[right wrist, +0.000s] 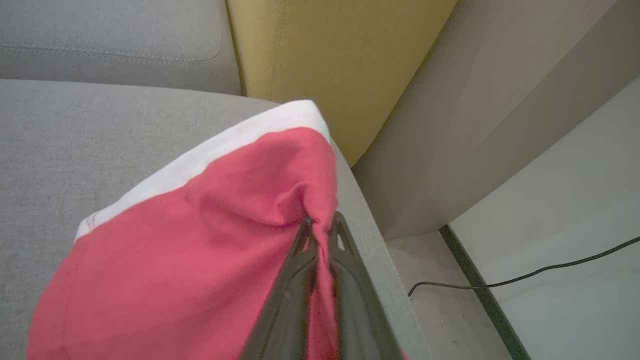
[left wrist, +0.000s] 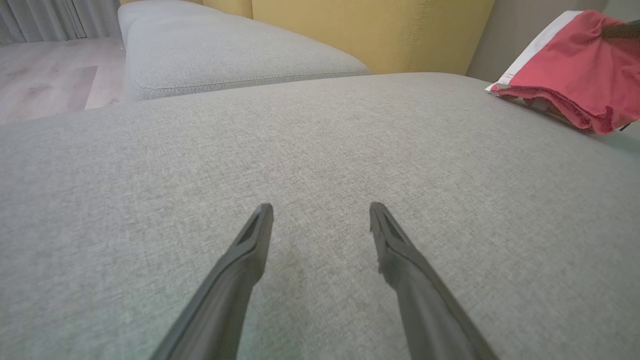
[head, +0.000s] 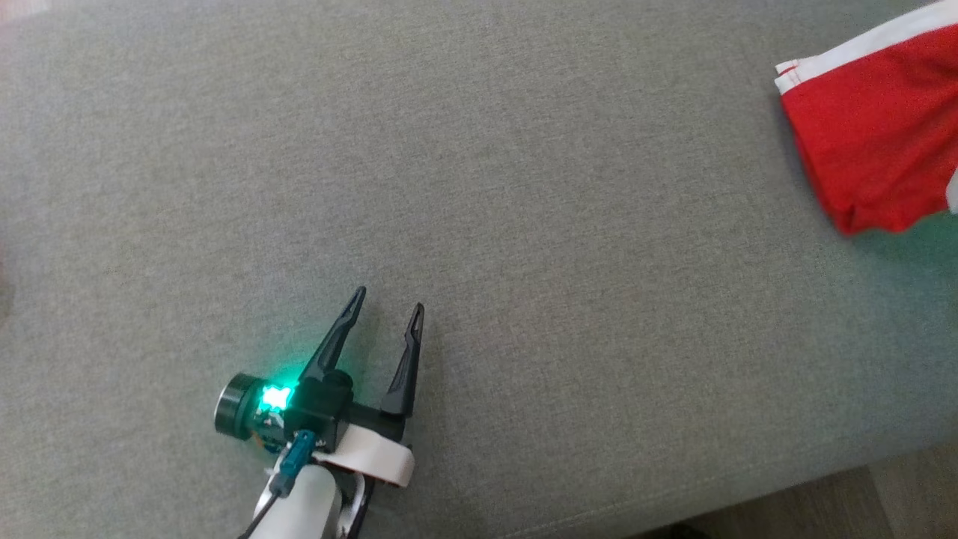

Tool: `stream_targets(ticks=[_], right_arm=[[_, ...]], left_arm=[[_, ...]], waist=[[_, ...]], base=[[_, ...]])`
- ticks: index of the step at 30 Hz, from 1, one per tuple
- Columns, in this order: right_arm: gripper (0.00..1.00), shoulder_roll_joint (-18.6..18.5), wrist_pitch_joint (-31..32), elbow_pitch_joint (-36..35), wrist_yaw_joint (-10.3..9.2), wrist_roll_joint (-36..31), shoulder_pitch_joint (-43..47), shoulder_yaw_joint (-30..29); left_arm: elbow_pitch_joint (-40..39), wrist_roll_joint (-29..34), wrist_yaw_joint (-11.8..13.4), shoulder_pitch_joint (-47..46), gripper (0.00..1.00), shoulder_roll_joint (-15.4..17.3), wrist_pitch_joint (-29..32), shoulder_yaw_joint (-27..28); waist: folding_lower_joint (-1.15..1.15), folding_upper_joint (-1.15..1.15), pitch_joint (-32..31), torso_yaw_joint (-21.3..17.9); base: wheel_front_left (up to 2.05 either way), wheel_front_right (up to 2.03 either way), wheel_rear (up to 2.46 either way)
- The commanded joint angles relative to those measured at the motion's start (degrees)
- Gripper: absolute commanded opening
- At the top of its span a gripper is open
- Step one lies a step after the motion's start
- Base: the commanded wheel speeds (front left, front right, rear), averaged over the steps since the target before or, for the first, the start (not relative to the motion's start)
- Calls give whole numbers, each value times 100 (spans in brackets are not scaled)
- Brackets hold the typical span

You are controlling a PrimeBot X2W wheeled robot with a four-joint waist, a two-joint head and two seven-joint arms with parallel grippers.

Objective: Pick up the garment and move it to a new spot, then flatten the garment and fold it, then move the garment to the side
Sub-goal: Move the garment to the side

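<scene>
While left gripper (head: 390, 299) gapes, right gripper (right wrist: 323, 219) pinches garment (right wrist: 200, 240).

The garment (right wrist: 200, 240) was soft, matt red cloth with a plain white cloth band along one edge. The seat cushion (head: 524, 224) wore a grey woven fabric, matt, finely flecked and slightly coarse to the eye. The yellow back cushion (right wrist: 320, 55) showed a smoother matt weave. The fingers (left wrist: 235, 280) of the left gripper (left wrist: 321, 212) were dark, matt plastic. The floor (left wrist: 45, 80) was pale wood-grain boarding.

red garment (right wrist: 200, 240), white-trimmed, bunched, lifted
</scene>
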Motion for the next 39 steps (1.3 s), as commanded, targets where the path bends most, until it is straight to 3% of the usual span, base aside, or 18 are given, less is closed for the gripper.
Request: stream_targets(ticks=[1,6,12,20,25,29,39], right_arm=[[100,-193,-118,-108,-4,-115,-146,4],[100,-77,-481,-145,-4,-508,-288,-395],[100,541,-691,-573,-4,-624,-83,-1012],[100,1656,-701,-2386,-4,-559,959,-1174],[100,2129,-702,-3100,-4,-400,1849,-1100],[100,2337,-702,-3381,-4,-60,2707,-1211],[100,2365,-702,-3462,-4,345,3699,-672]], left_arm=[[-166,58,28,-152,100,9,-30,143],[-170,40,94,-162,100,9,-31,241],[-219,7,168,-50,100,9,-31,446],[-308,-114,299,196,100,9,-31,732],[-334,-257,423,310,100,9,-31,898],[-328,-332,504,408,100,9,-31,1016],[-267,-468,616,648,100,9,-31,1277]], waist=[[-1,0,19,12],[-1,0,-4,29],[-1,0,-203,69],[-1,0,-561,300],[-1,0,-788,533],[-1,0,-981,799],[-1,0,-1360,1083]], base=[[0,0,0],[0,0,0],[0,0,0],[0,0,0],[0,0,0],[0,0,0],[0,0,0]])
